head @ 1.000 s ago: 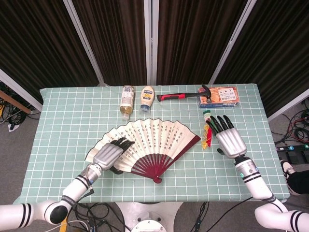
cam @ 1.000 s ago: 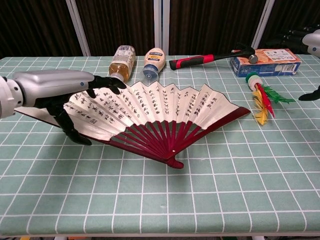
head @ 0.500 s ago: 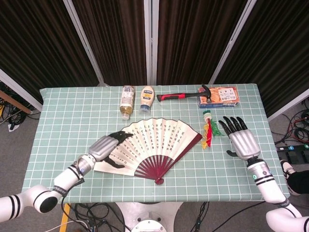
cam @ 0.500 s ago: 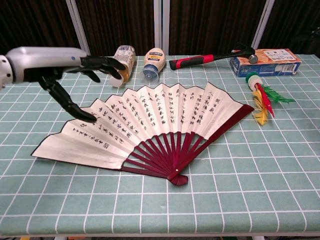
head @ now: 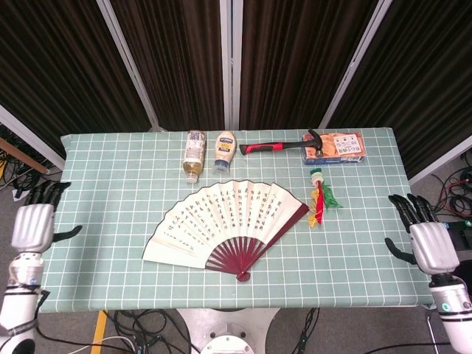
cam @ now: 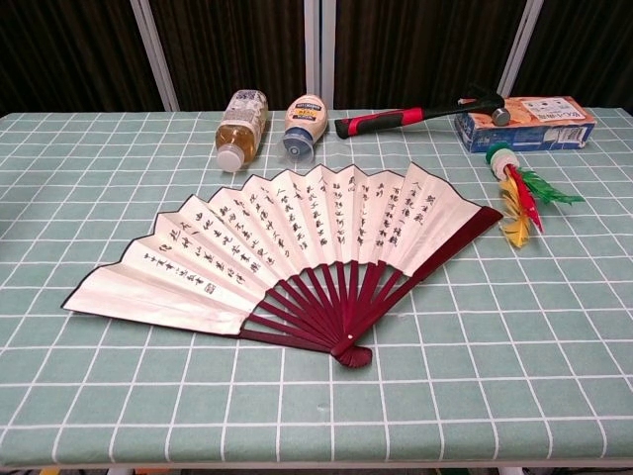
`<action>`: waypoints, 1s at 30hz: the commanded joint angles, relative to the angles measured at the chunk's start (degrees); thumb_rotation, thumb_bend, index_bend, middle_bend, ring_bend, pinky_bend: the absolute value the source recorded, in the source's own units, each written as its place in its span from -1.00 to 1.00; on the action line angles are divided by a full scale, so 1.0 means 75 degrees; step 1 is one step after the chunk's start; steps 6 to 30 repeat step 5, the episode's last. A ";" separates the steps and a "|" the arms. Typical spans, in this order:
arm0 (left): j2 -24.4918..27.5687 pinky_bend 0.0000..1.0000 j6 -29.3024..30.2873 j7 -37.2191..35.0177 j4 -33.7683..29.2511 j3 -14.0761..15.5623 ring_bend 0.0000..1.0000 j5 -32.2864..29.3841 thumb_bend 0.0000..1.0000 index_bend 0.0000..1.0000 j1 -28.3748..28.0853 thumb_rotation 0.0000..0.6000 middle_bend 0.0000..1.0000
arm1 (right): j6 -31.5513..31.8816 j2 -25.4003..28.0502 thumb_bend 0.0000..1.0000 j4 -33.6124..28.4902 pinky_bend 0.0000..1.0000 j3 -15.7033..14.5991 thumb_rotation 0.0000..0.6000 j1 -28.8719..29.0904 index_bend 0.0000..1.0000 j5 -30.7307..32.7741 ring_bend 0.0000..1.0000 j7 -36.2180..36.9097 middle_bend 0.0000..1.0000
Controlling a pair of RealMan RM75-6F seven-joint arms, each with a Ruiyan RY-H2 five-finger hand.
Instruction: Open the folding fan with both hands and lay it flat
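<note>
The folding fan (head: 225, 225) (cam: 287, 247) lies spread open and flat on the green checked tablecloth, cream leaf with black writing, dark red ribs meeting at a pivot toward the front. Nothing touches it. My left hand (head: 33, 225) hovers off the table's left edge, fingers apart, holding nothing. Beyond the right edge my right hand (head: 426, 240) is likewise spread and empty. Neither hand shows in the chest view.
Behind the fan lie a tea bottle (head: 194, 154) (cam: 237, 129), a mayonnaise bottle (head: 224, 150) (cam: 302, 127), a red-handled hammer (head: 280, 144) (cam: 415, 115) and an orange box (head: 336, 146) (cam: 529, 121). A feathered shuttlecock (head: 321, 198) (cam: 516, 193) lies right of the fan.
My left hand let go of the fan's left side and drew back off the left table edge. My right hand pulled away past the right edge. The fan settled flat.
</note>
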 commanded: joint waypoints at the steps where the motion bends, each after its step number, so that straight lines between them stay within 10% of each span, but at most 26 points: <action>1: 0.0056 -0.73 0.0622 -0.0081 0.0011 0.0386 -0.81 0.0094 -1.00 -0.66 0.0587 1.00 -0.64 | 0.0383 0.0051 -0.55 0.0003 -1.00 -0.0194 1.00 -0.0426 -0.81 -0.0161 -1.00 0.0192 -0.80; 30: 0.0094 -0.73 0.1013 0.0178 -0.0252 0.0672 -0.81 0.0198 -1.00 -0.66 0.1004 1.00 -0.64 | 0.0631 0.0014 -0.55 -0.0062 -1.00 -0.0240 1.00 -0.0702 -0.81 -0.0212 -1.00 0.0076 -0.80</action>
